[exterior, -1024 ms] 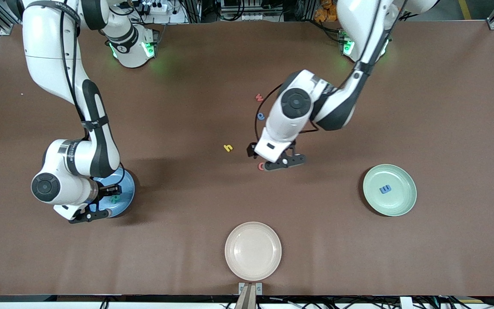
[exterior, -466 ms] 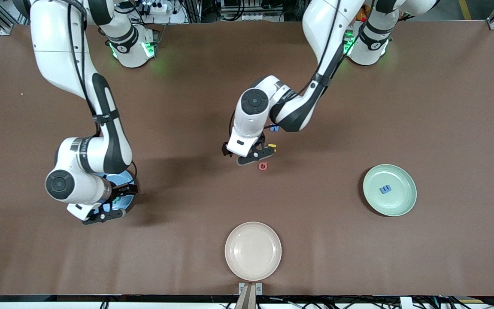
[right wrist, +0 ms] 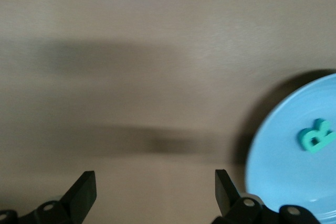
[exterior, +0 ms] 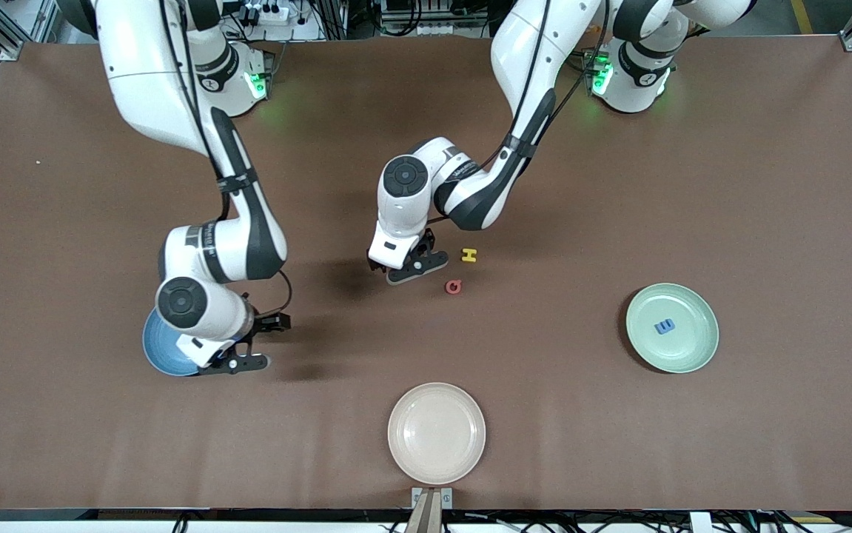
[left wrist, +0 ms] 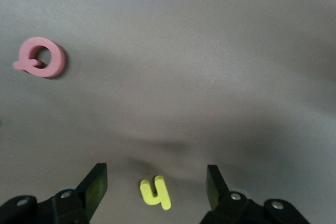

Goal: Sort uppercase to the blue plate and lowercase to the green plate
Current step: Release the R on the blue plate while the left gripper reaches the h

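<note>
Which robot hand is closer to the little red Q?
The left. The left gripper hovers open over the yellow h, just beside the red Q. The right gripper is open over the table beside the blue plate, toward the right arm's end.

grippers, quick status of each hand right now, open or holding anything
Left hand: open, holding nothing, fingers either side of the yellow h on the table.
Right hand: open, empty, beside the blue plate.
</note>
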You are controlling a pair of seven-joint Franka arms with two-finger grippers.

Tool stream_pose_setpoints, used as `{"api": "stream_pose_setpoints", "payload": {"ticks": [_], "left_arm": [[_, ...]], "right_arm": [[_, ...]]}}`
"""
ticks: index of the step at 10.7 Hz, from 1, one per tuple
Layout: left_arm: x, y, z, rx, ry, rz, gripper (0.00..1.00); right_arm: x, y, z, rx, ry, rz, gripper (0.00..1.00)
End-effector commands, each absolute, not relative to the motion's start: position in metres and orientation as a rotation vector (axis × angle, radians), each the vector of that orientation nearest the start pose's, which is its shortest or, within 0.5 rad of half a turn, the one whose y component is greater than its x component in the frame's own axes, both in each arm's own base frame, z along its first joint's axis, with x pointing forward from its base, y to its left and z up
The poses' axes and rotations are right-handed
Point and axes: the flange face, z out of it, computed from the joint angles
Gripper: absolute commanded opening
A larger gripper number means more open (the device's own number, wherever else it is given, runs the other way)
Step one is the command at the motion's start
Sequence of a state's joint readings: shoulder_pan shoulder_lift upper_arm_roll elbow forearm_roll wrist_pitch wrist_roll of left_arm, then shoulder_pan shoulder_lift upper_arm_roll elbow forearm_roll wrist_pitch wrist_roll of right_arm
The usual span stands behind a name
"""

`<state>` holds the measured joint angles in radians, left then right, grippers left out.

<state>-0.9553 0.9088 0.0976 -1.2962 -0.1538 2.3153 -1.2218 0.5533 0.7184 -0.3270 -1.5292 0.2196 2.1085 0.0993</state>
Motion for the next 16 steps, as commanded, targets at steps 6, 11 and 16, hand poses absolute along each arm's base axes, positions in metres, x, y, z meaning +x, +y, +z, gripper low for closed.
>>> {"api": "stream_pose_setpoints", "payload": {"ticks": [6,11,16], "left_arm": [[0.461,-0.606,0.192,-3.136,-0.777,0.047,0.7],[0.456,-0.604,0.18,-3.093,-0.777,0.081,0.64],[0.456,-0.605,0.173,-3.097,-0.77,0.076,0.56]], "right_arm": [[0.697,0.133,0.261,-3.159,-0.15,0.083,1.0],[0.7,0.122,0.263,-3.154,-0.17,0.082,1.0],[0.699,0.121,0.261,-3.154,-0.172,0.086,1.0]]}}
